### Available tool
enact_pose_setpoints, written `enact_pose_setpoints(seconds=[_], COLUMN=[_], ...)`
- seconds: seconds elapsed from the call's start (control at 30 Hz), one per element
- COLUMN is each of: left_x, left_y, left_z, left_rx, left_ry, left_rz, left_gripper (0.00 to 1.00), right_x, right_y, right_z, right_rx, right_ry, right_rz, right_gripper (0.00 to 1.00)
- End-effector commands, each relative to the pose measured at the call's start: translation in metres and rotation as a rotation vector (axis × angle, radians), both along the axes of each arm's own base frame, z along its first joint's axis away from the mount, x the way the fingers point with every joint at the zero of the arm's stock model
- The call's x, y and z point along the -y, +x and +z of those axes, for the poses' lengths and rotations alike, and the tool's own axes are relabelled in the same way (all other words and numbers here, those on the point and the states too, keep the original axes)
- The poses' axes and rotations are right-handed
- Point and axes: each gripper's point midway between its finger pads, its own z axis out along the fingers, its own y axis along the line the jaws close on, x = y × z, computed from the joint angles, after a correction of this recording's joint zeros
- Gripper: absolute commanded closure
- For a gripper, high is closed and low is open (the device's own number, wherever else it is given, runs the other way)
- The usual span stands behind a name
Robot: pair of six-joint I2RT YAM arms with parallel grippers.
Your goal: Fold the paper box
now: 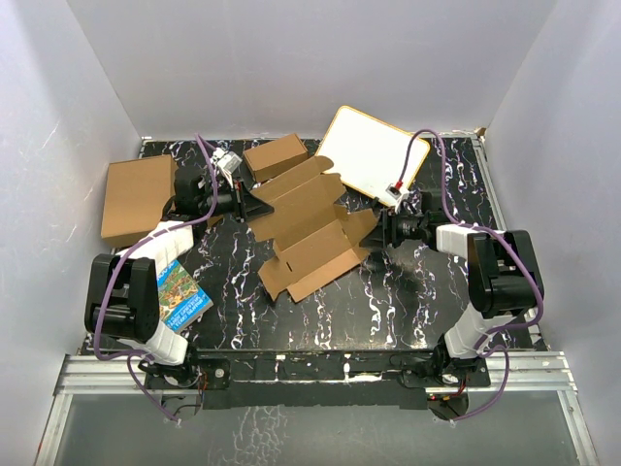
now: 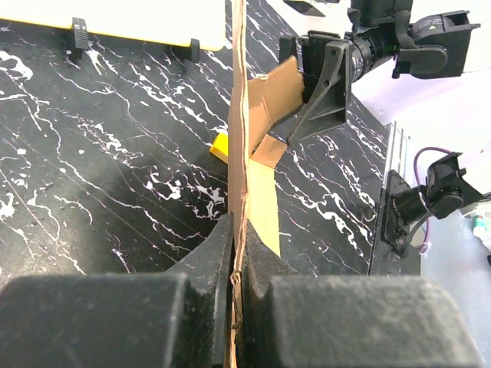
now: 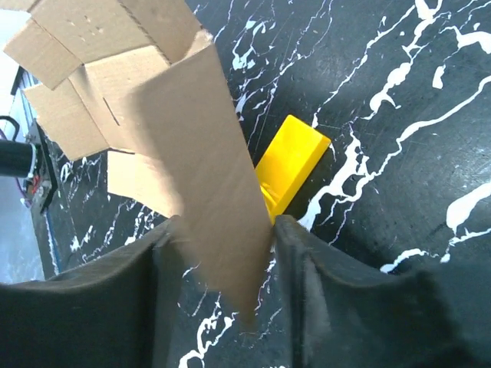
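Left wrist: left gripper (image 2: pixel 239 257) is pinching the paper box (image 2: pixel 238 138) edgewise; right gripper (image 3: pixel 222 234) is straddling a flap (image 3: pixel 192 153), grip unclear. Probably handling light yet stiff.

Top external camera high above the near edge, looking down over the whole black marbled table (image 1: pixel 291 320), wrist cameras close and low, aimed inward from opposite sides, all sharing the paper box (image 1: pixel 309 225).

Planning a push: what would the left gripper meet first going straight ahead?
The plain brown corrugated cardboard box that the left gripper clamps; beyond it, probably the right gripper, depth unclear.
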Motion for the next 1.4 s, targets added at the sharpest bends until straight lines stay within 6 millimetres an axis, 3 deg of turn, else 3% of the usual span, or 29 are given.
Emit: enact_pose_setpoints(seconds=[0.0, 0.17, 0.33, 0.5, 0.6, 0.8, 1.0, 1.23, 1.37], left_x=[0.003, 0.008, 0.028, 0.048, 0.054, 0.069, 0.074, 0.073, 0.072], left_y=[-0.014, -0.027, -0.05, -0.071, -0.072, -0.07, -0.068, -0.067, -0.067], left_z=[0.028, 0.032, 0.037, 0.037, 0.039, 0.026, 0.005, -0.002, -0.007], left_rx=[0.05, 0.01, -0.067, -0.107, -0.149, -0.201, -0.214, -0.205, -0.205], left_ry=[-0.051, -0.065, -0.073, -0.056, -0.079, -0.089, -0.059, -0.032, -0.019], left_rz=[-0.045, -0.056, -0.077, -0.074, -0.048, -0.013, -0.015, -0.009, 0.003], left_gripper=[1.0, 1.0, 1.0, 1.0, 1.0, 1.0, 1.0, 1.0, 1.0], right_x=[0.019, 0.071, 0.092, 0.094, 0.098, 0.094, 0.092, 0.074, 0.062], right_y=[0.007, 0.016, -0.008, -0.031, -0.042, -0.075, -0.074, -0.071, -0.09], right_z=[0.023, 0.034, 0.043, 0.041, 0.03, 0.0, -0.017, -0.023, -0.017], right_rx=[0.091, 0.165, 0.262, 0.381, 0.435, 0.563, 0.597, 0.653, 0.709], right_ry=[0.012, -0.076, -0.191, -0.287, -0.368, -0.422, -0.498, -0.564, -0.501], right_rz=[-0.017, -0.088, -0.021, 0.06, 0.124, 0.343, 0.395, 0.474, 0.565], right_gripper=[0.41, 0.38, 0.4, 0.73, 0.8, 0.81, 0.81, 0.83, 0.84])
